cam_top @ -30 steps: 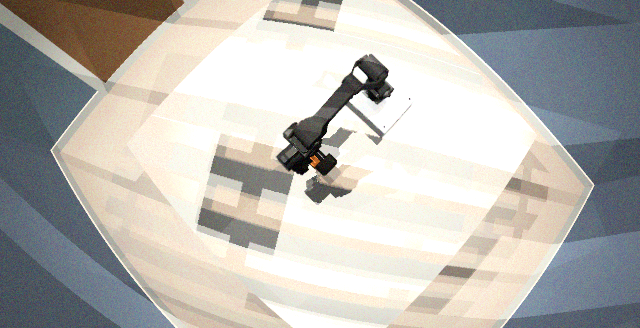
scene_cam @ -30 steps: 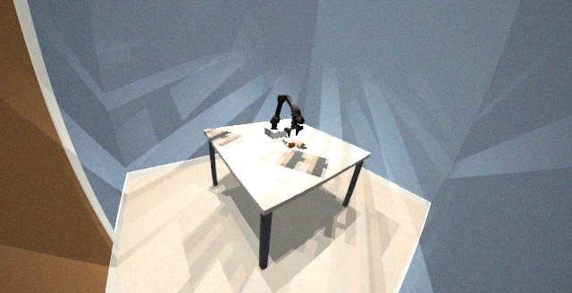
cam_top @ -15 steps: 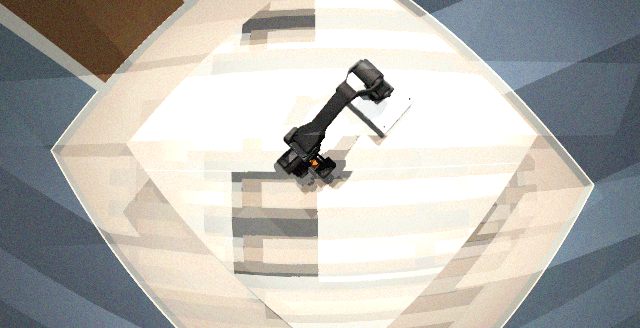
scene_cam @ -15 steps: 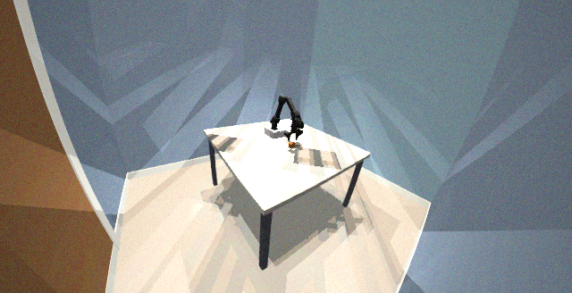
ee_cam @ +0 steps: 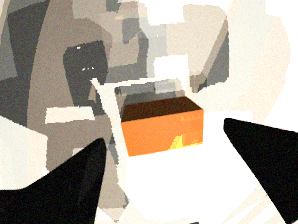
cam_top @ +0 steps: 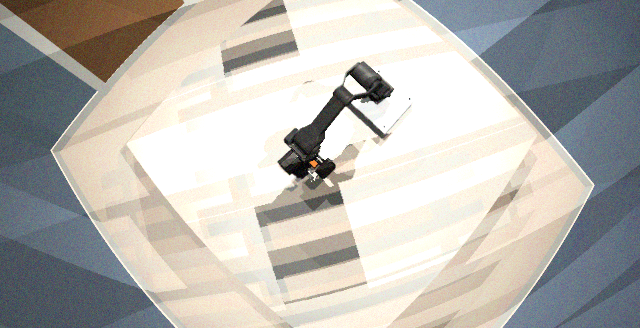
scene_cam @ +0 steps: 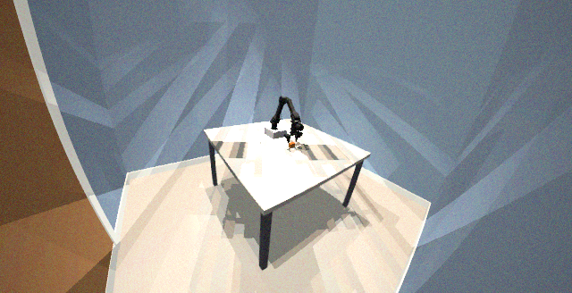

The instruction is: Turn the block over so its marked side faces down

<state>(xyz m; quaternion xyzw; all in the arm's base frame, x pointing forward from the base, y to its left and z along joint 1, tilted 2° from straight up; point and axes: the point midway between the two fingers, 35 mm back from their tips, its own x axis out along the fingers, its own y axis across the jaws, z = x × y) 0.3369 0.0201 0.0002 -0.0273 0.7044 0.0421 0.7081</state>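
Observation:
The orange block (cam_top: pixel 313 163) (scene_cam: pixel 291 145) (ee_cam: pixel 162 132) is on the table (cam_top: pixel 420 208) (scene_cam: pixel 268 181). In the wrist view one long orange face with a small yellow patch shows, and a narrower dark brown face above it. I cannot tell which face is the marked one. My gripper (cam_top: pixel 317 167) (scene_cam: pixel 293 139) (ee_cam: pixel 166 133) is open and empty. Its black fingers stand wide apart, one on each side of the block in the wrist view, with gaps on both sides. The fingertips are small and partly hidden by the arm in the top view.
The arm's pale base plate (cam_top: pixel 387 118) (scene_cam: pixel 272 132) sits behind the gripper, with the black arm (cam_top: pixel 327 114) (scene_cam: pixel 277 113) arching forward from it. Hard patches of light and shadow cross the table around the block. No other loose object shows.

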